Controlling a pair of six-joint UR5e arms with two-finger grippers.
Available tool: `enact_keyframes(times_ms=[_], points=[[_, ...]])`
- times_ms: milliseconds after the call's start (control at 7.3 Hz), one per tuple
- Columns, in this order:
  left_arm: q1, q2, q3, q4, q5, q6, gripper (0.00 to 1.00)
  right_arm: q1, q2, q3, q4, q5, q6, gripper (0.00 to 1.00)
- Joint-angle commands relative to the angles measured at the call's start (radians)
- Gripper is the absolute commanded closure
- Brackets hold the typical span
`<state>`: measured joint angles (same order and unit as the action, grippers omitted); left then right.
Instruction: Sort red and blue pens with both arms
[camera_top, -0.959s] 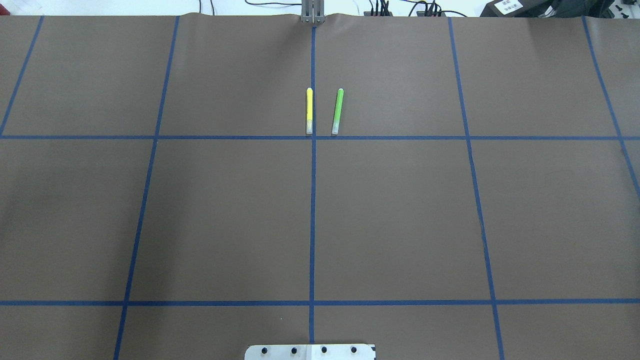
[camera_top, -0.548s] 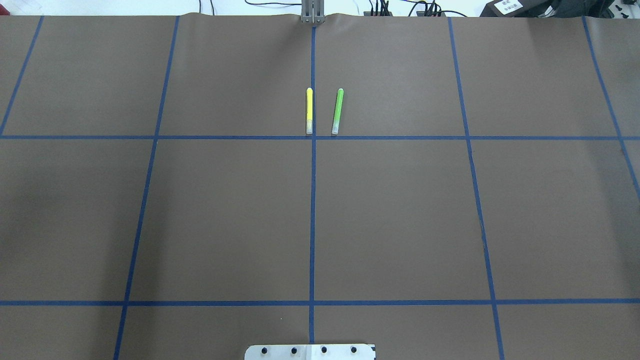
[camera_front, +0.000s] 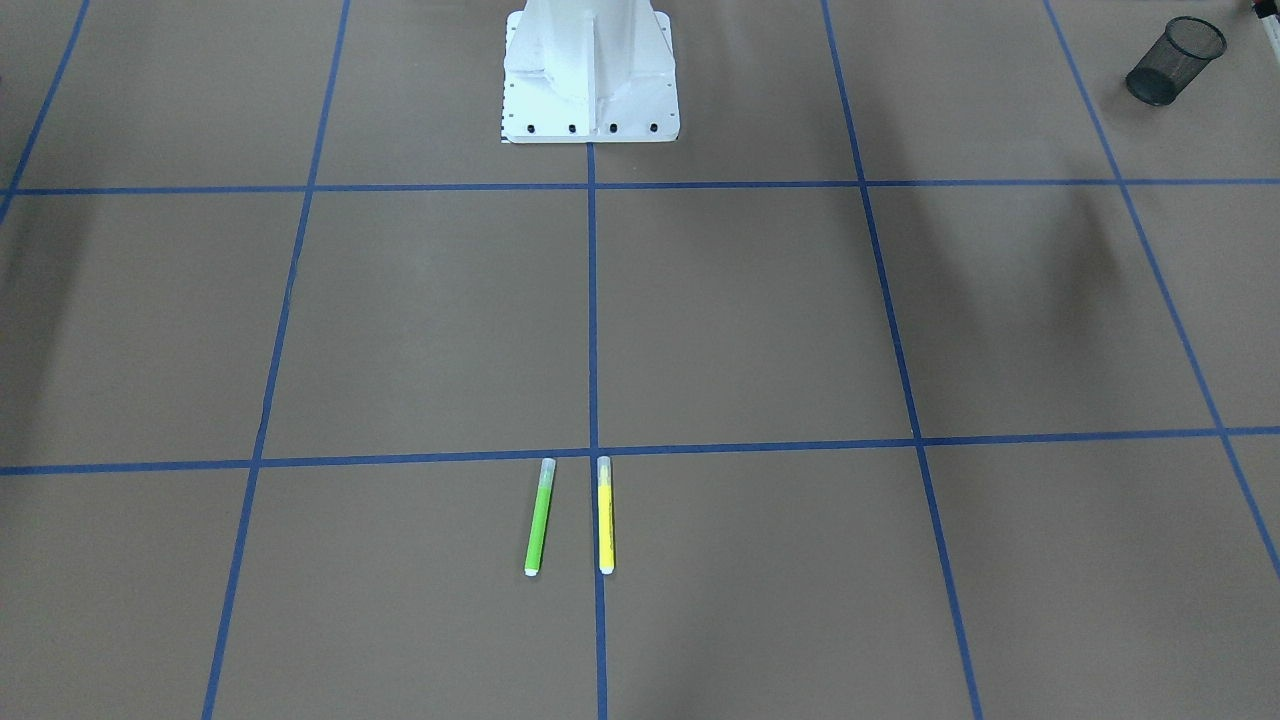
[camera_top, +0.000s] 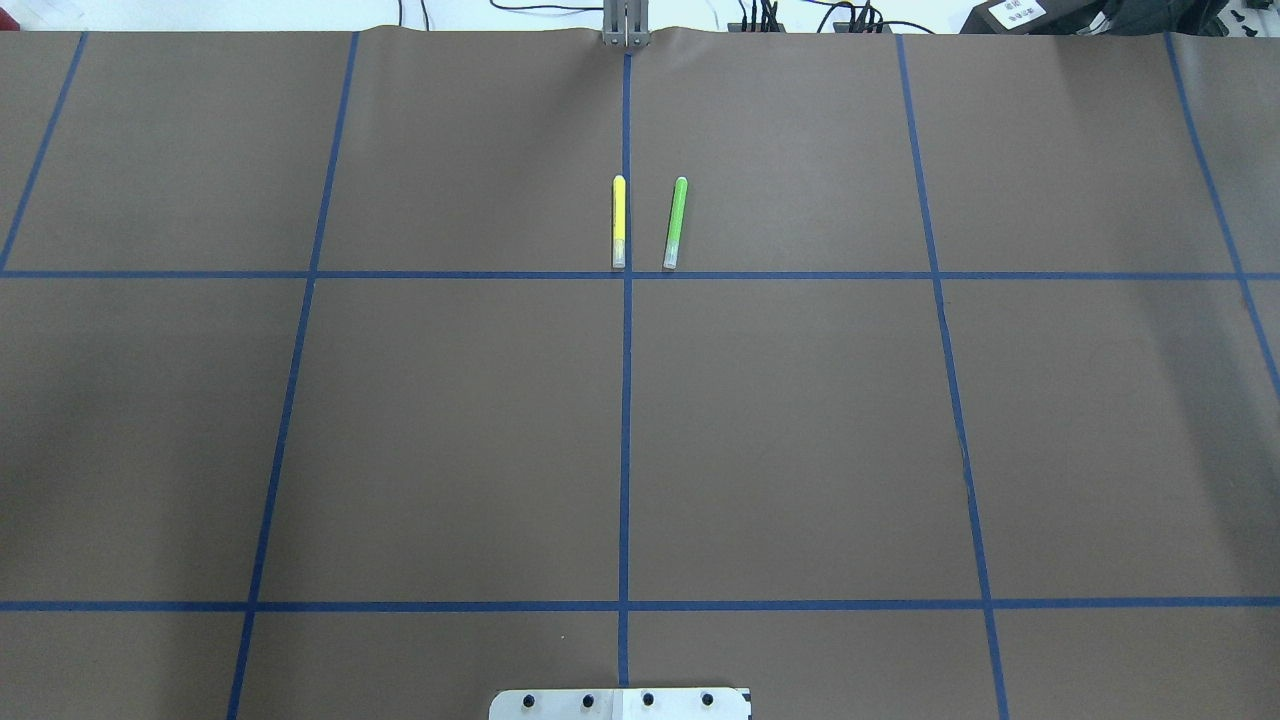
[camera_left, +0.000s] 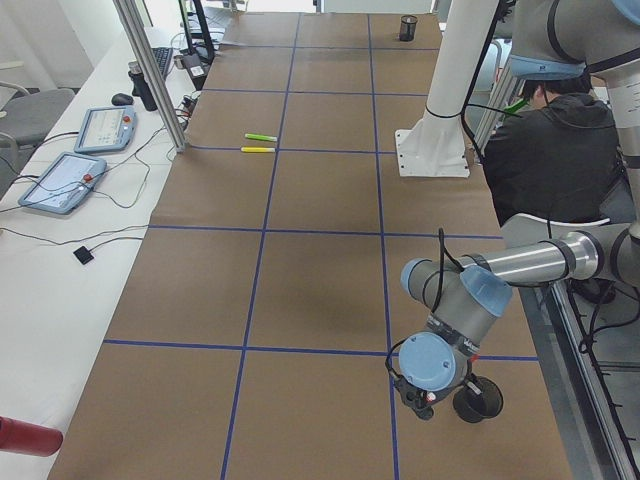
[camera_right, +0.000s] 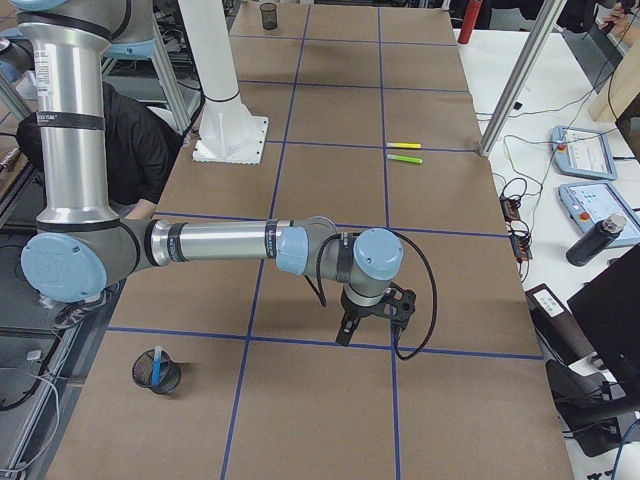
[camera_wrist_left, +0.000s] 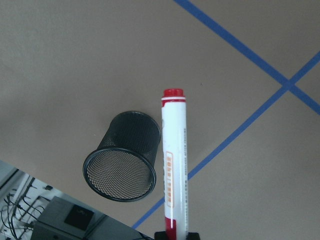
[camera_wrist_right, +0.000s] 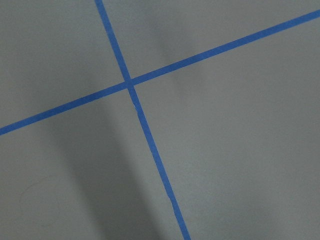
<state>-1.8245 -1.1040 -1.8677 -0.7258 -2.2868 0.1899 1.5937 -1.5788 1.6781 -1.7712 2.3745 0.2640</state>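
In the left wrist view the red pen (camera_wrist_left: 174, 165), a white barrel with red ends, sticks out of my left gripper (camera_wrist_left: 177, 235), which is shut on its lower end. It hangs just to the right of the open mouth of a black mesh cup (camera_wrist_left: 124, 157). The exterior left view shows the same left gripper (camera_left: 418, 400) close beside that cup (camera_left: 478, 400). The blue pen (camera_right: 158, 364) stands in another mesh cup (camera_right: 157, 373) near the robot's right side. My right gripper (camera_right: 375, 320) hovers low over the brown table; I cannot tell whether it is open or shut.
A yellow marker (camera_top: 619, 220) and a lime-green marker (camera_top: 676, 222) lie side by side near the table's far middle. The white robot base (camera_front: 588, 75) stands at the near edge. A person in black (camera_left: 555, 150) sits behind it. Tablets and cables lie beyond the far edge.
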Motion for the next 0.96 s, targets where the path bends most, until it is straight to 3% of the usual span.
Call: enact_keyframes(times_ms=[0,411,822], points=[[-0.004,0.016,0.033,0.083,-0.007,0.003,1.0,-0.005,0.0,0.038,-0.001,0.028,0.038,0.01],[-0.012,0.016,0.053,0.202,-0.007,0.005,1.0,-0.005,0.0,0.06,-0.001,0.029,0.041,0.01],[-0.019,0.012,0.2,0.204,-0.01,0.041,1.0,-0.005,-0.001,0.061,-0.001,0.066,0.041,0.01]])
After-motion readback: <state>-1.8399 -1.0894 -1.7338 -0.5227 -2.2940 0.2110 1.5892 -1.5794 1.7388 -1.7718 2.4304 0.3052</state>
